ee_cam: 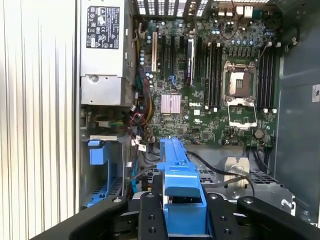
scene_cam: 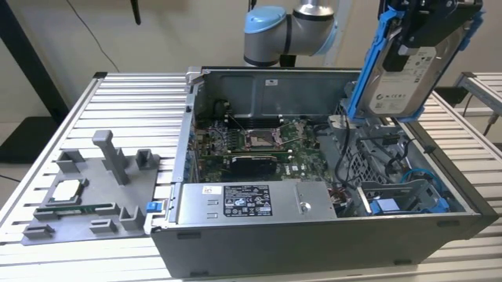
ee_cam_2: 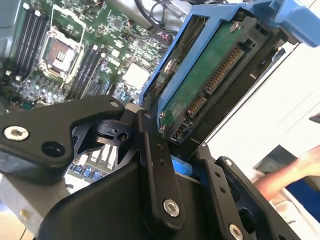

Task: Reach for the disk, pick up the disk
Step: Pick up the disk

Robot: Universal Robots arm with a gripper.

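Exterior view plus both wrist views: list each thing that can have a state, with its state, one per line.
disk: lifted clear above the case, held upright in its blue frame.
gripper: shut on the disk's blue frame.
computer case: side panel off, interior exposed.
processor socket: empty, latch frame raised.
power supply: seated in the case.
processor chip: resting on the grey fixture tray.

a slatted metal table (scene_cam: 126,100) stands before a plain cream wall (scene_cam: 180,29). dark floor (scene_cam: 23,138) shows at the exterior view's left, with a black post (scene_cam: 27,56) rising there.
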